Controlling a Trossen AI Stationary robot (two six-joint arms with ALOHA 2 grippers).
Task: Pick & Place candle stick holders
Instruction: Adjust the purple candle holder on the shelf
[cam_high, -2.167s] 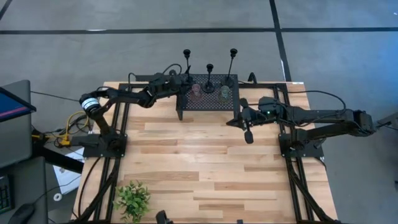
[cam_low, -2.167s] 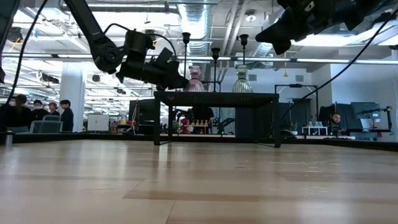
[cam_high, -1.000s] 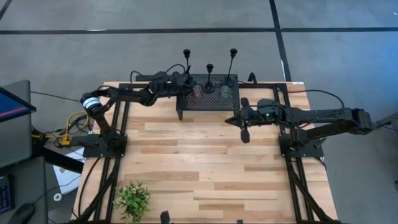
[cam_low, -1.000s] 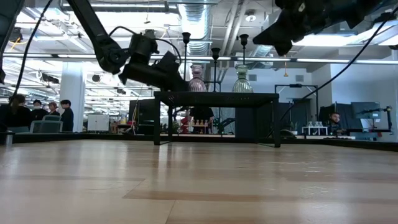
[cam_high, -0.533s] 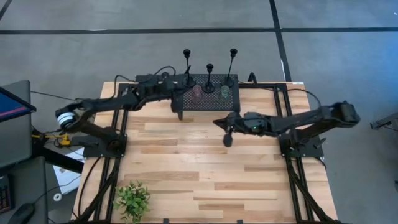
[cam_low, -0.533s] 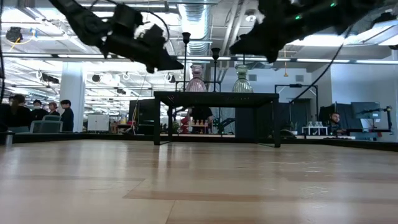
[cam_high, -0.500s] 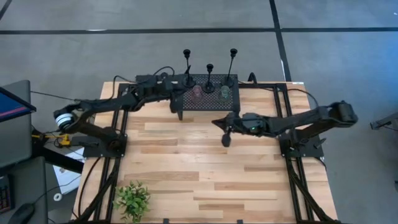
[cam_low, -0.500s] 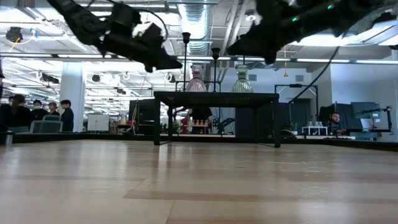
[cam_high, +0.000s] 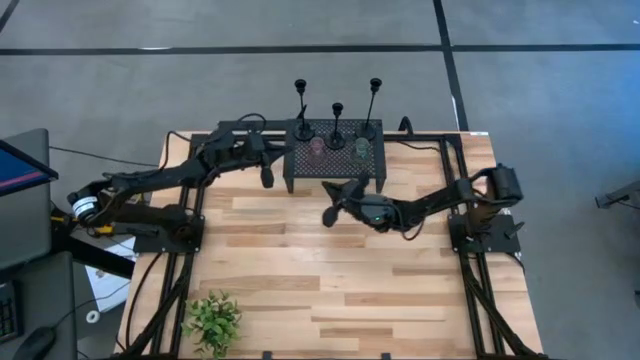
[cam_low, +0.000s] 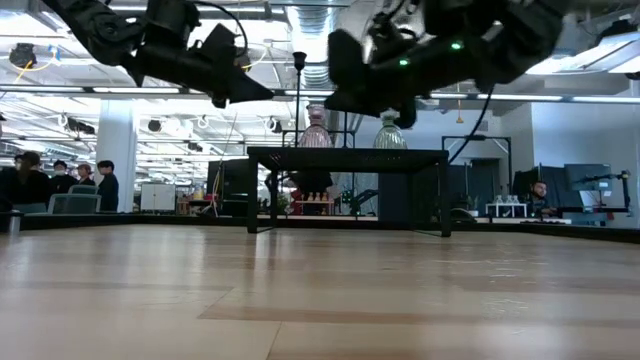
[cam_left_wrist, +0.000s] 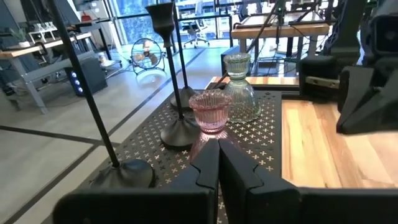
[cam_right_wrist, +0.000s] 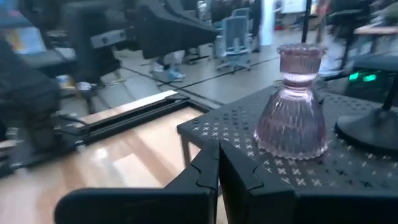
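Note:
Three black candle stick holders (cam_high: 300, 115) (cam_high: 337, 128) (cam_high: 372, 112) stand upright on their round bases on a black perforated stand (cam_high: 335, 168) at the table's far middle. My left wrist view shows them close up (cam_left_wrist: 121, 173) (cam_left_wrist: 179, 132). My left gripper (cam_high: 268, 177) is shut and hangs in the air just left of the stand. My right gripper (cam_high: 329, 213) is shut too, in the air in front of the stand's near edge, pointing toward the table's left. Neither holds anything.
A pink glass holder (cam_high: 316, 147) and a clear one (cam_high: 360, 150) stand on the stand among the candlesticks. A small leafy plant (cam_high: 212, 320) sits at the near left corner. Bare wooden tabletop (cam_high: 330, 270) lies between. People sit in the room behind (cam_low: 60, 180).
My left gripper has drawn back from the stand's left end toward the table's left edge and risen a little, staying shut. My right gripper has swung from the stand's right side toward the table's left, sinking and turning as it went, also shut. The candlesticks have not moved.

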